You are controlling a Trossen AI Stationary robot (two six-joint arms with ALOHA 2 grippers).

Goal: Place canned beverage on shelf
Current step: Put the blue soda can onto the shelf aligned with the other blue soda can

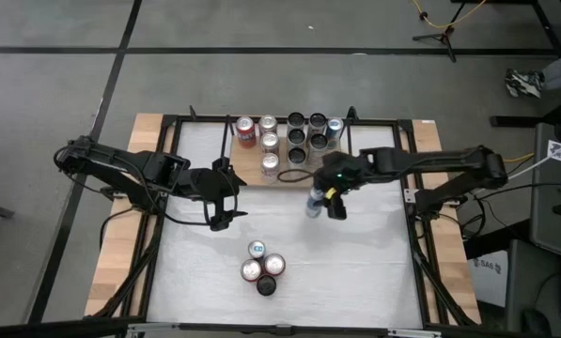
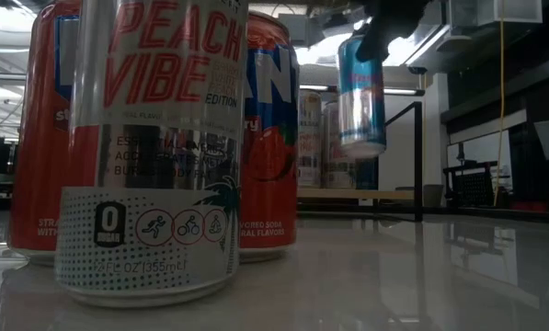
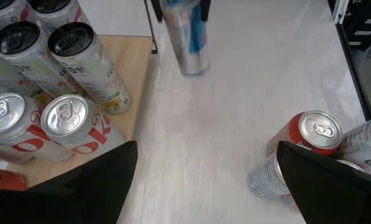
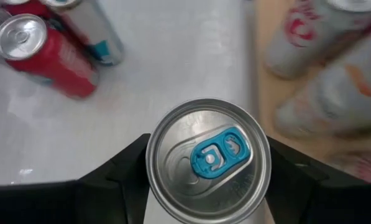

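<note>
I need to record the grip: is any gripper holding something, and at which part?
The right gripper holds a blue-tabbed can by its sides just under the rim, lifted off the table. The left gripper holds nothing.

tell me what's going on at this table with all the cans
The right end effector is shut on a blue-and-silver can, holding it off the table just in front of the shelf, which already carries about ten cans. The left end effector is open, holding nothing, out over the white table. Four more cans wait in a cluster near the table's front.
</note>
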